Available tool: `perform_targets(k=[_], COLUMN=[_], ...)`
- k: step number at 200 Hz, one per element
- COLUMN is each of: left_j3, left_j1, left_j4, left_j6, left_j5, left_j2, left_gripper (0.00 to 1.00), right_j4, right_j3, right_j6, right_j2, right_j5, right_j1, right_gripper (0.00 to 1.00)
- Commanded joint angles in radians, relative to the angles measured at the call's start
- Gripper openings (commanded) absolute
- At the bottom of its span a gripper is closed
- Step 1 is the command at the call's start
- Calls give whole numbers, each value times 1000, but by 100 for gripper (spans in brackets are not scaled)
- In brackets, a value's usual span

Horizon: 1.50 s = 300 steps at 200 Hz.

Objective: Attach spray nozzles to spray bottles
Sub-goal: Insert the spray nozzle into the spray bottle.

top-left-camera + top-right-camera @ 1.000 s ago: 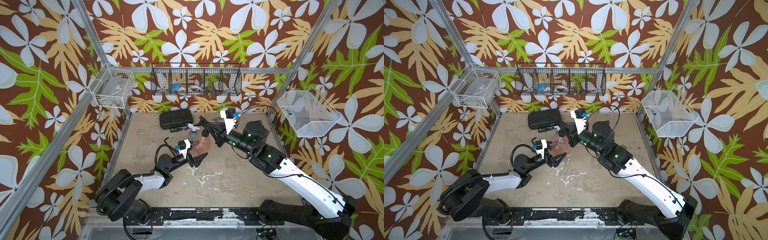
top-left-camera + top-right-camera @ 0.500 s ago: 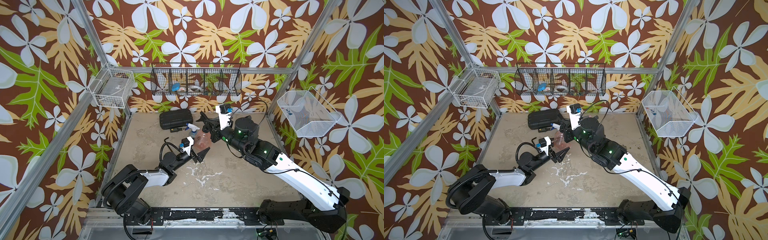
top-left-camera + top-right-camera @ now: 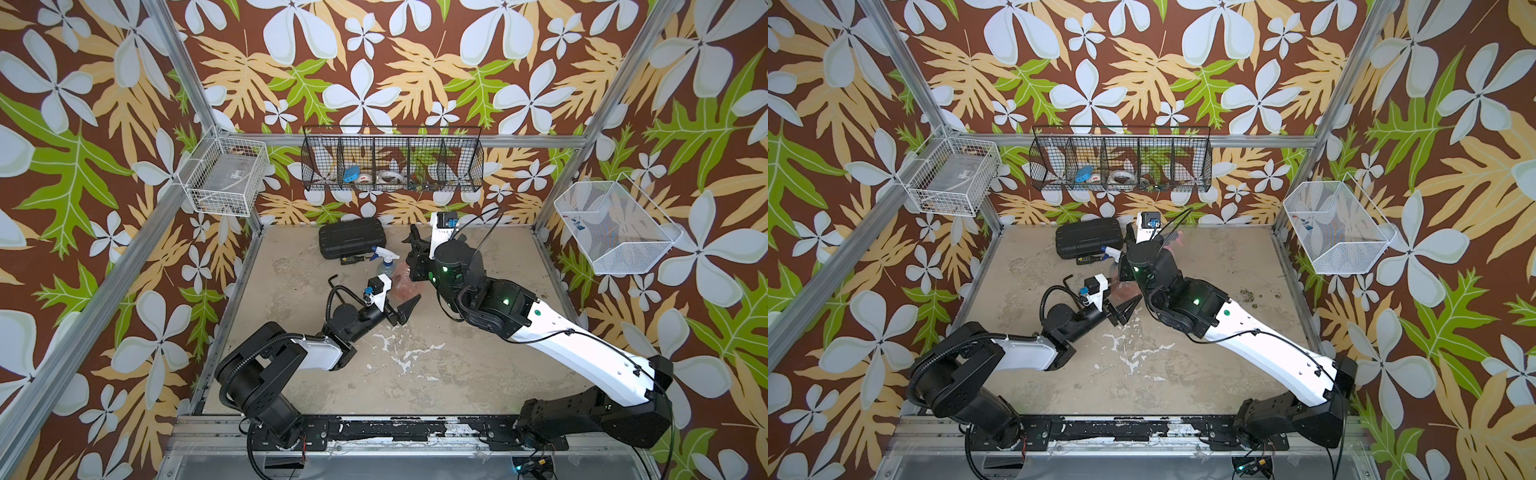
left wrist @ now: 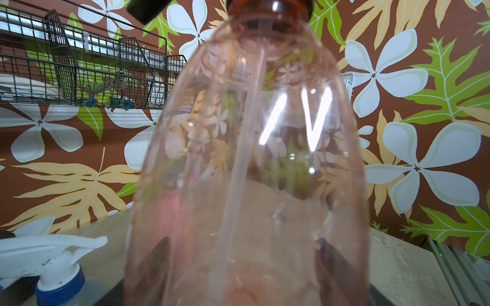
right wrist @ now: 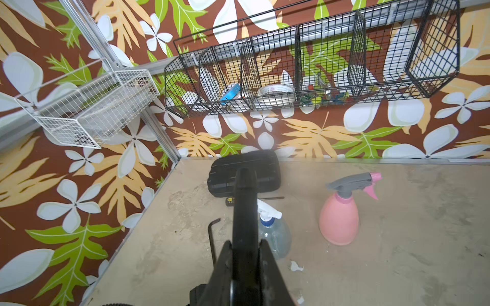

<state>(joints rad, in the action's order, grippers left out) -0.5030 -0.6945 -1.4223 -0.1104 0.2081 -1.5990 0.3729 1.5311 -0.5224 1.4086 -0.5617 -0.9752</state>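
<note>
Floral wallpaper in brown, green and white encloses a scuffed beige tabletop (image 3: 457,386), where two robot arms meet near the far middle. There the left gripper (image 3: 406,308) is closed low around a translucent orange bottle (image 4: 246,159), held neck-up; its dark fingers (image 4: 156,265) show through the plastic near the base. The right gripper (image 5: 245,254) is clamped tight on the black nozzle (image 5: 245,201), which sits at the bottle's neck with its thin dip tube (image 4: 238,185) hanging inside. Whether the threads have caught cannot be told. Close by stand the pink bottle (image 5: 339,220) and the clear bluish bottle (image 5: 274,235), each already wearing a spray head. The orange bottle looks empty, so it is probably very light, thin-walled and glossy. It may dent or spin under a twist, so a low hold across its widest part seems sound. The nozzle looks rigid and is best gripped near its collar, not by the trigger.
</note>
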Motion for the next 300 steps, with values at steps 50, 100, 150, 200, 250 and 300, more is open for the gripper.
perform_targets(k=[50,100,150,200,250,300], left_j3=[0,5,26,24,15,-2], left_j1=[-12,-14,-14,-14,-14,-14], left_j4=[-320,-337,-341,-335,-310,-299], left_j6=[-35,-41,-28,-43,-38,-38], left_j5=[-5,3,-8,-4,2,13], left_j2=[-27,-48,-61,-66,-66,-85], left_gripper=[57,57,57,56,56,56], right_j4=[174,98,60,48,7,-41], right_j3=[-4,-48,-111,-66,-59,-65], right_j6=[10,87,221,231,190,169], right_j2=[-10,-104,-243,-220,-156,-122], right_j5=[115,227,352,565,661,658], right_j1=[-12,-14,-1,134,116,54], right_gripper=[29,55,70,70,63,61])
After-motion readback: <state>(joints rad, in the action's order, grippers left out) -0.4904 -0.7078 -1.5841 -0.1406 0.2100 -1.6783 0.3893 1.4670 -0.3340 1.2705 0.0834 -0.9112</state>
